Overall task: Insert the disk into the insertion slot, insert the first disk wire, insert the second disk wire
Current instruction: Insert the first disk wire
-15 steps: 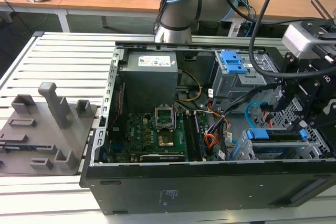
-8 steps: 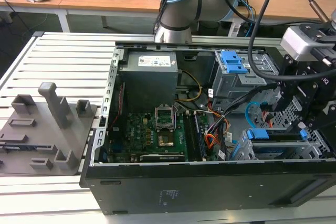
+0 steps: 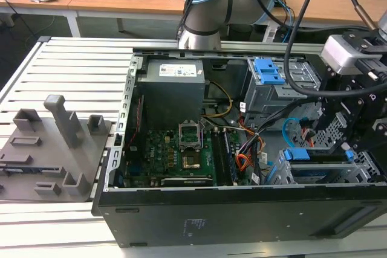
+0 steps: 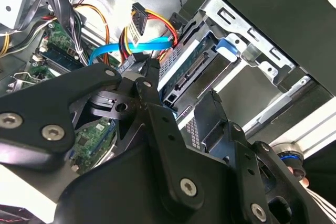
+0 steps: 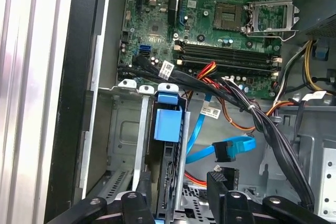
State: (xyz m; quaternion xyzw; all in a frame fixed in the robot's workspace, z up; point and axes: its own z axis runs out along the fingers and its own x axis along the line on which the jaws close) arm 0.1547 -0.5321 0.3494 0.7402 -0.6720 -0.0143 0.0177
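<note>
The grey slatted metal table [image 3: 72, 70] carries the open black computer case [image 3: 242, 216], and the hand [image 5: 181, 179] hangs over the case's corner where the drives sit. Directly under the hand stands the insertion slot, a low silver sheet-metal cage [image 5: 123, 135]. The disk, a flat grey drive in a bright blue plastic bracket [image 5: 168, 121], stands on its edge inside this cage, so I judge the first step as done.

The hand is open. Its two black fingers [image 5: 143, 182] stand apart, one on each side of the disk's edge, and I cannot tell if they touch it.

The first disk wire, an orange, red and black bundle with a black plug [image 4: 140, 14], hangs free just beyond the fingers. The second disk wire, a thin light-blue cable with a black plug [image 5: 236, 145], lies loose beside one finger. I think the wire step calls for a narrow grip on a plug, lined up with the disk's connector edge.
</note>
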